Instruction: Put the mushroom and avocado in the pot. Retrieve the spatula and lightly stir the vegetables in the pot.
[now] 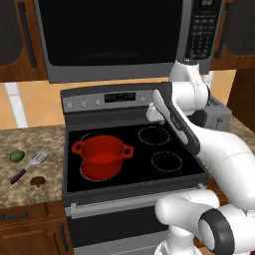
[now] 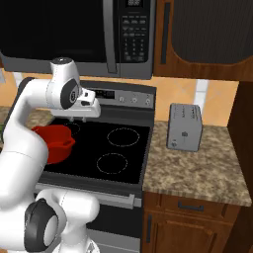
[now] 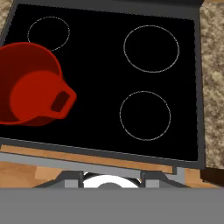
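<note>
Pot (image 1: 101,157), centre-left: empty. Avocado (image 1: 17,156), mushroom (image 1: 38,181), spatula (image 1: 30,166): lower-left table (image 1: 30,139), untouched. Gripper (image 1: 155,113): mid-frame, state cannot be told. All steps remain.

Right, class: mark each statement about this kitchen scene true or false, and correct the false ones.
1. The pot sits on the stove's front left burner. True.
2. The avocado is inside the pot. False: it lies on the counter left of the stove.
3. The spatula lies between the avocado and the mushroom. True.
4. The toaster stands left of the stove. False: it stands on the counter to the right.
5. The pot is blue. False: it is red.
</note>
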